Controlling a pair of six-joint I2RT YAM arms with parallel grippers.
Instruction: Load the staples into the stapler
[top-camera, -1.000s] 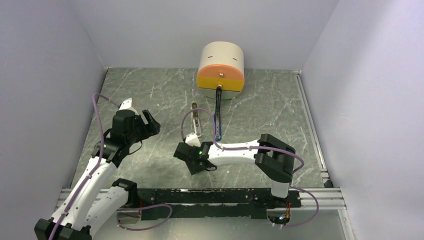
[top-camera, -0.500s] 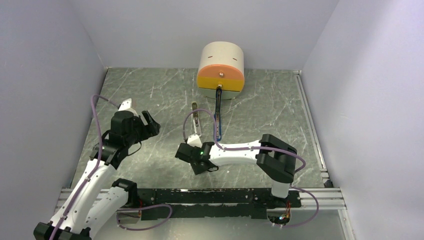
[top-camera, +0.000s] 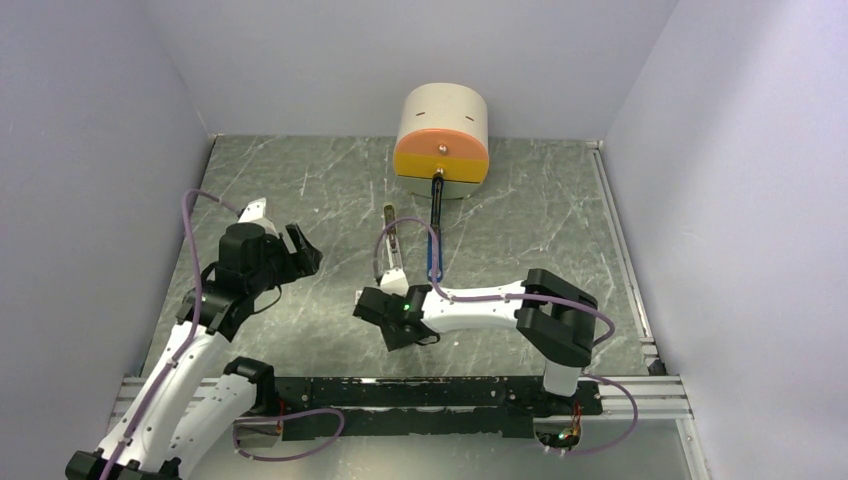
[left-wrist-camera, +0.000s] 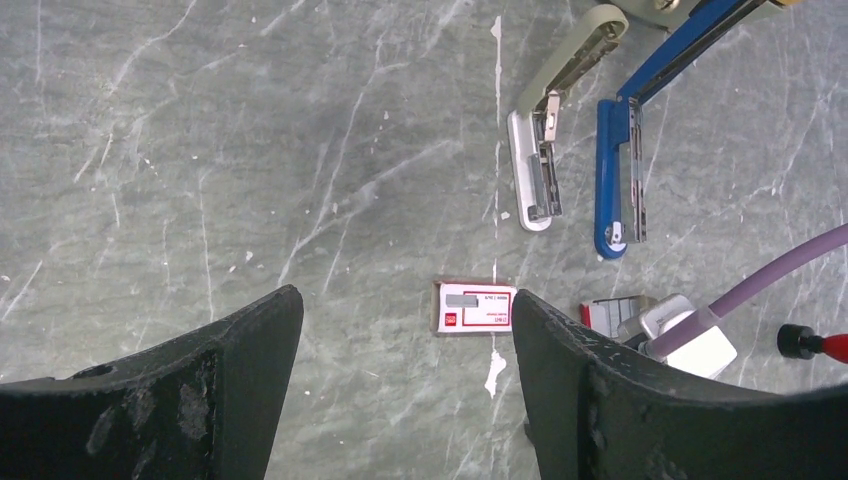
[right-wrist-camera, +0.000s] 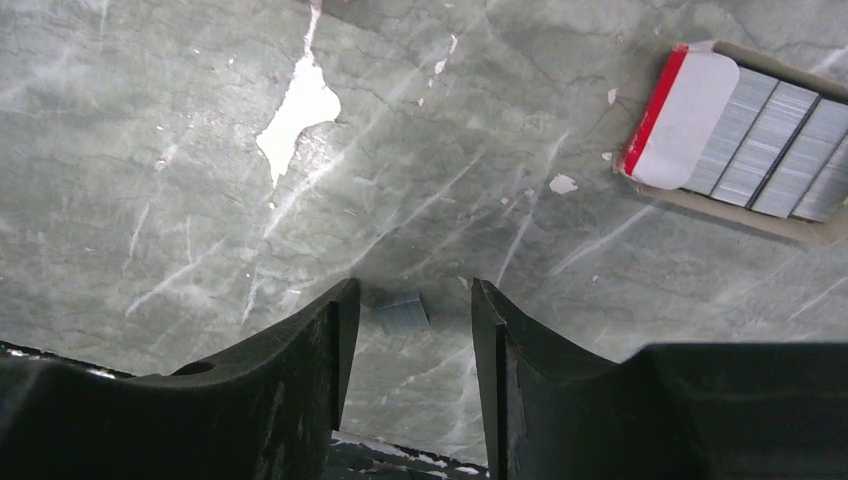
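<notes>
Staples (right-wrist-camera: 760, 140): ribbed grey block in a red-edged open tray on the table (right-wrist-camera: 150, 150), just beside the right gripper.
Loose strip (right-wrist-camera: 403, 315): small grey piece, flat on the table.
Right gripper (right-wrist-camera: 410, 300): jaws part open, straddling the loose strip, gripping nothing.
Left gripper (left-wrist-camera: 400, 300): jaws wide apart, empty, over the red-and-white box (left-wrist-camera: 475, 308).
Staplers: beige stapler (left-wrist-camera: 530, 170) and blue stapler (left-wrist-camera: 607, 180), both opened, side by side.

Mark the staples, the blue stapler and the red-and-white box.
staples (right-wrist-camera: 765, 140): right wrist view, on the ribbed grey strips.
blue stapler (left-wrist-camera: 607, 180): left wrist view, on its blue lower arm.
red-and-white box (left-wrist-camera: 476, 307): left wrist view, on its printed top face.
</notes>
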